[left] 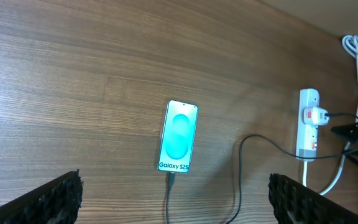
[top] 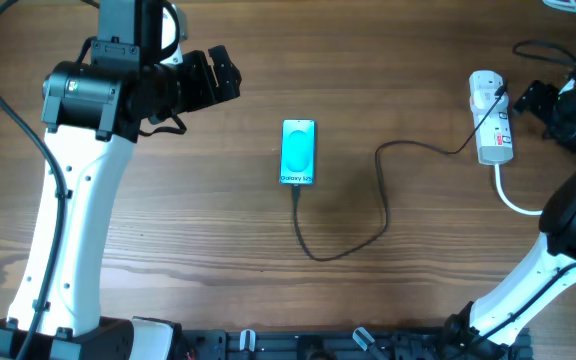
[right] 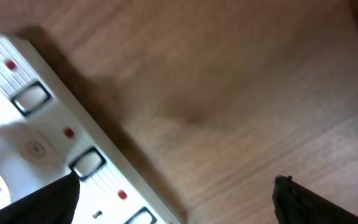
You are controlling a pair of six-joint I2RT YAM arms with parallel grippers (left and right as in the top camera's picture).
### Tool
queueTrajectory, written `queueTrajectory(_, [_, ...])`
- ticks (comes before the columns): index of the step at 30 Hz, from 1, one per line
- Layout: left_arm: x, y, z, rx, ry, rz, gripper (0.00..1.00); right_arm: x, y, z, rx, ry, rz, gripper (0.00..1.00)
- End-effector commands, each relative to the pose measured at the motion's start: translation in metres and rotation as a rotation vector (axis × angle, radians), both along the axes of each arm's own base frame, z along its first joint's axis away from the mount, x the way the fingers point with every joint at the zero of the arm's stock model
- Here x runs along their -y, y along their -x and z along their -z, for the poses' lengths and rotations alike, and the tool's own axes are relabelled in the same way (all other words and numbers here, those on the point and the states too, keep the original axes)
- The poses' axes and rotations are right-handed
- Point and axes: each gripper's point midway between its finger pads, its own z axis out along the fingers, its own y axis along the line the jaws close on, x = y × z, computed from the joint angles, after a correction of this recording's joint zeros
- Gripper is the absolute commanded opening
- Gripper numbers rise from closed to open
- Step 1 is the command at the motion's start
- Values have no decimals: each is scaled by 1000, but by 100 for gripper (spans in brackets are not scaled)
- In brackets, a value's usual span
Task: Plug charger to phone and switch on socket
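The phone (top: 298, 152) lies flat at mid-table, its cyan screen (left: 179, 135) lit. The charger (top: 380, 190), a thin black cable, loops from the socket to the phone's near end, where its plug tip (left: 171, 180) sits against the port. The white socket (top: 492, 130) lies at the right with a white adapter (left: 316, 115) plugged in; its switches and red lamps (right: 68, 132) show close up. My left gripper (top: 223, 75) hangs open, high and left of the phone, empty (left: 174, 199). My right gripper (top: 528, 100) is open beside the socket, with one finger (right: 42, 202) over the strip.
A thick white lead (top: 513, 200) runs from the socket off to the right, under the right arm. A white cable loop (left: 356, 46) lies at the far right corner. The arm mounts (top: 268, 345) line the table's near edge.
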Motion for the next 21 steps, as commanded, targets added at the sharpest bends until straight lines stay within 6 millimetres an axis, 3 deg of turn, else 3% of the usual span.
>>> queueTrajectory(1, [-3, -1, 0, 1, -5, -17, 100, 0, -3, 10, 11, -17, -17, 100])
queueTrajectory(7, [-3, -1, -1, 2, -5, -17, 100, 1, -5, 15, 12, -21, -2, 100])
queueTrajectory(21, [-3, -1, -1, 2, -4, -17, 100, -16, 0, 62, -52, -130, -36, 100])
